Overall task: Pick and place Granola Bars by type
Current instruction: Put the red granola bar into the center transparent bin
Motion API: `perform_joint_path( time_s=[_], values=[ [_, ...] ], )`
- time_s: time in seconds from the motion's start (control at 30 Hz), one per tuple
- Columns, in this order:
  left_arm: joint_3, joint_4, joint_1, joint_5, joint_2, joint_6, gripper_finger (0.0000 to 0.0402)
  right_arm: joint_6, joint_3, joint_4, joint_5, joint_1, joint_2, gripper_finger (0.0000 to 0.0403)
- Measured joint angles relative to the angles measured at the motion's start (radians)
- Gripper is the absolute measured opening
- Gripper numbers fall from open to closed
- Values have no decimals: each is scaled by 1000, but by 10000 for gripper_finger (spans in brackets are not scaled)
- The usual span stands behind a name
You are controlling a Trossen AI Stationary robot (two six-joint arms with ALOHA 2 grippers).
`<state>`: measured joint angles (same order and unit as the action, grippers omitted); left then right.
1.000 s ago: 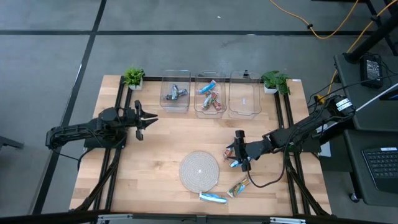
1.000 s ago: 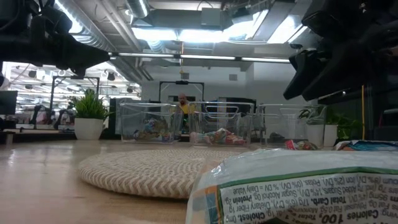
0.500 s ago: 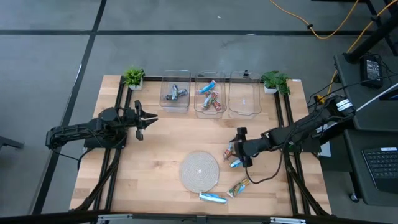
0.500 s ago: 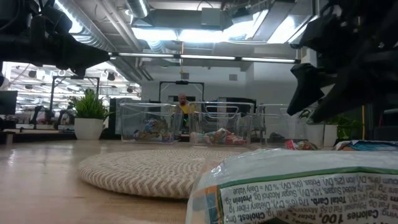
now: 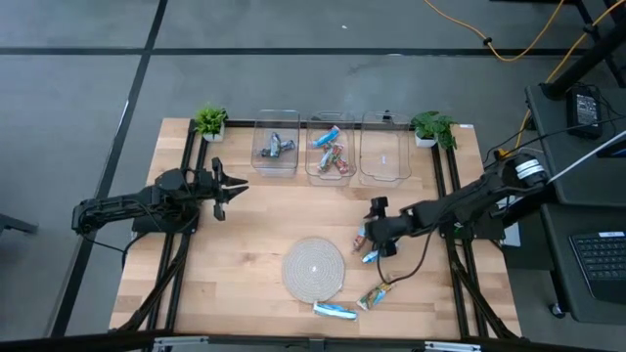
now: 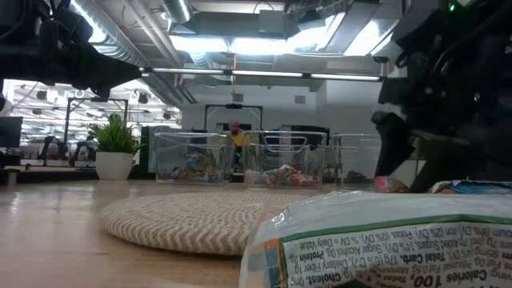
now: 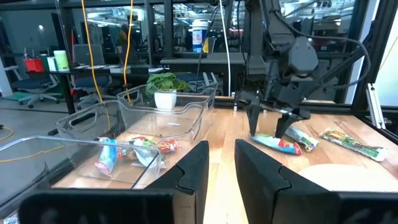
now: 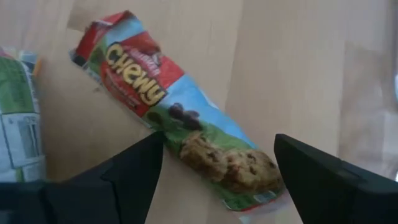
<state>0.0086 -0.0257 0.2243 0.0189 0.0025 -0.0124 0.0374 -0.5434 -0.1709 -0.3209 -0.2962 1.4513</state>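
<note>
My right gripper (image 5: 369, 238) is open and low over the table, right of the round woven mat (image 5: 314, 266). In the right wrist view its fingers (image 8: 134, 174) stand on either side of a red, blue and green "Chewy" bar (image 8: 180, 112) lying flat on the wood. The left wrist view shows it (image 7: 267, 130) straddling that bar (image 7: 277, 144). A green-white bar (image 8: 17, 127) lies beside it. Two more bars (image 5: 375, 293) (image 5: 335, 311) lie near the table's near edge. My left gripper (image 5: 231, 186) waits mostly shut at the table's left.
Three clear bins stand along the far edge: the left one (image 5: 275, 147) and the middle one (image 5: 331, 152) hold bars, and the right one (image 5: 384, 149) looks bare. Small potted plants (image 5: 209, 121) (image 5: 431, 127) flank them. A bar wrapper (image 6: 376, 240) fills the low view's foreground.
My right gripper has come down toward the Chewy bar and shifted slightly toward the table's far edge, staying open. The bars have not moved.
</note>
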Motion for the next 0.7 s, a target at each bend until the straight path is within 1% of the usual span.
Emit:
perform_joint_path(
  time_s=[0.2,0.33,0.47,0.7],
  values=[
    [0,0,0,0,0,0,69,16,-5,10,0,9,42,308],
    [0,0,0,0,0,0,72,16,-4,19,8,20,44,293],
    [0,0,0,0,0,0,70,15,-3,22,16,21,45,257],
    [0,0,0,0,0,0,71,-5,-7,29,39,21,44,177]
  ],
)
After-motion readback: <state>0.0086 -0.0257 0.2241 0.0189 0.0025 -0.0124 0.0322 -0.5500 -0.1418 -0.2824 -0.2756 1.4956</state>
